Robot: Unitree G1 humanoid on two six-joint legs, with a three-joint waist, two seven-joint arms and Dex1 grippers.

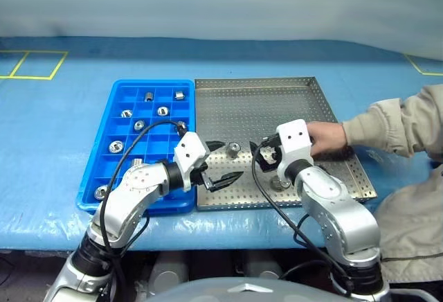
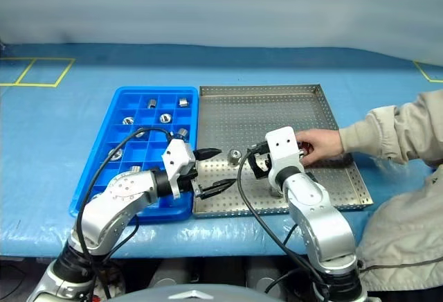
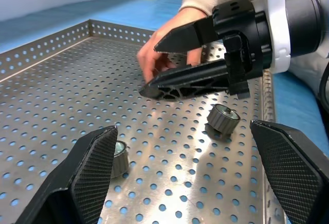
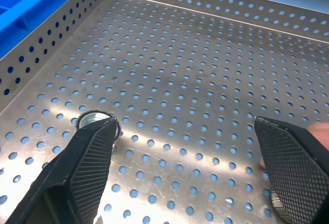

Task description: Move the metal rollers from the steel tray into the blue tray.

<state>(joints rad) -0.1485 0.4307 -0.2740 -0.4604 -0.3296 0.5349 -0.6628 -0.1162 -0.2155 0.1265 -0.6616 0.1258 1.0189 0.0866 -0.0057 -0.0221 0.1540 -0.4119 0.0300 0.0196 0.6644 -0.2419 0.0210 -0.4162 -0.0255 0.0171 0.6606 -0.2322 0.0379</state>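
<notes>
One metal roller [image 1: 234,148] stood on the steel tray [image 1: 277,101] at centre frame, between both grippers. The left gripper [image 1: 223,162], jaws wide and empty, lay nearer; the right gripper [image 1: 261,151] was likewise wide and empty. Other rollers already sat in the blue tray [image 1: 102,151].

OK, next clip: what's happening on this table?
A two-armed robot is moving metal rollers from the steel tray to the blue tray. Several rollers already sit in blue compartments; one lies on the steel floor between the two grippers. The left gripper and right gripper both hang open over the steel tray, holding nothing. A person's hand reaches into the steel tray from the right.
</notes>
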